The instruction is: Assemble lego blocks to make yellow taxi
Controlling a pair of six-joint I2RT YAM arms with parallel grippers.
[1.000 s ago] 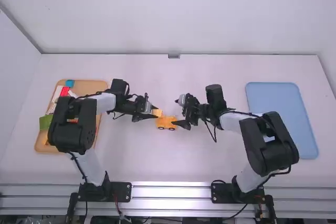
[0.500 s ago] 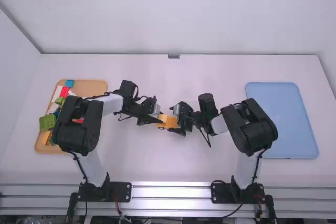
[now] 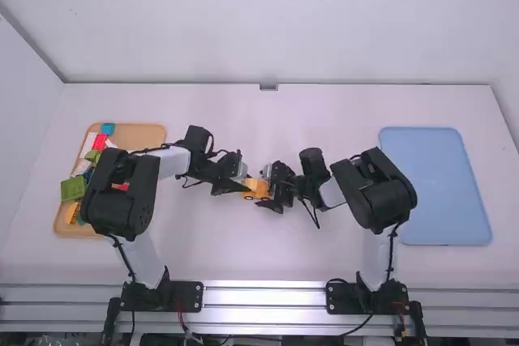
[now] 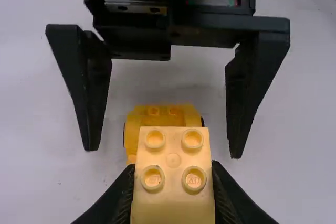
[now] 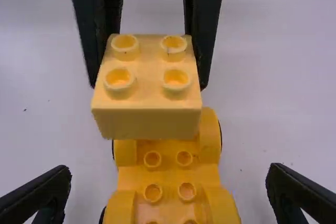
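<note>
Table (image 3: 203, 253): white, beneath both arms.
Blue tray (image 3: 442, 192): flat on the table, far to the right.
Block tray (image 3: 147, 135): at far left, partly behind the left arm, bearing loose blocks in green, red, white and blue.
Left gripper (image 3: 246, 188): closed firmly on both sides of the yellow block (image 4: 173, 203), at mid-table.
Right gripper (image 3: 266, 190): spread wide, empty, astride the chassis (image 5: 169, 174), with a gap on each side.
Chassis: yellow, wheeled, studs upward, at mid-table between the right gripper's fingers (image 5: 50, 195).
Yellow block: upright, four studs on top, above one end of the chassis; contact with chassis impossible to tell.
</note>
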